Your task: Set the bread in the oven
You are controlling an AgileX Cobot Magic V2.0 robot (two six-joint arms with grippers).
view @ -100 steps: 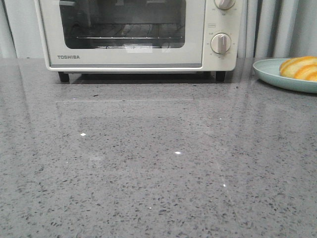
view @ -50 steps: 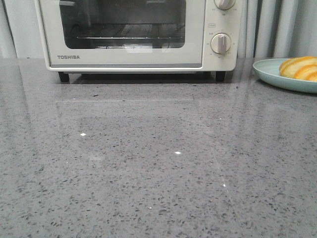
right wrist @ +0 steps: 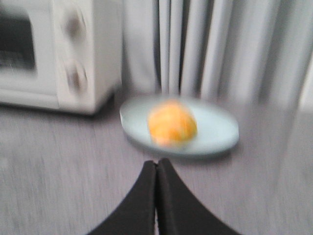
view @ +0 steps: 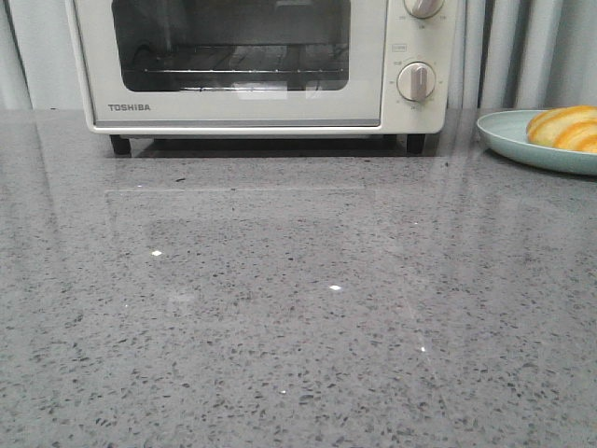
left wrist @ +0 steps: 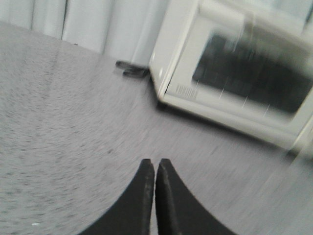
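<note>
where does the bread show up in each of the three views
Front view: the bread lies on the pale plate at the far right edge, cut off by the frame.
Left wrist view: not in it; only the oven and counter show.
Right wrist view: blurred, mid-frame on the plate, bread at, beyond the shut right gripper.
Shared landmark: the oven, left of the plate in the front and right wrist views.

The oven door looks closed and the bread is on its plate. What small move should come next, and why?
Probably the left gripper, now shut and empty, should open and move toward the oven. Its door is closed, so the bread, lying on the plate to the oven's right, cannot go in yet. The right gripper is also shut, facing the bread.
</note>
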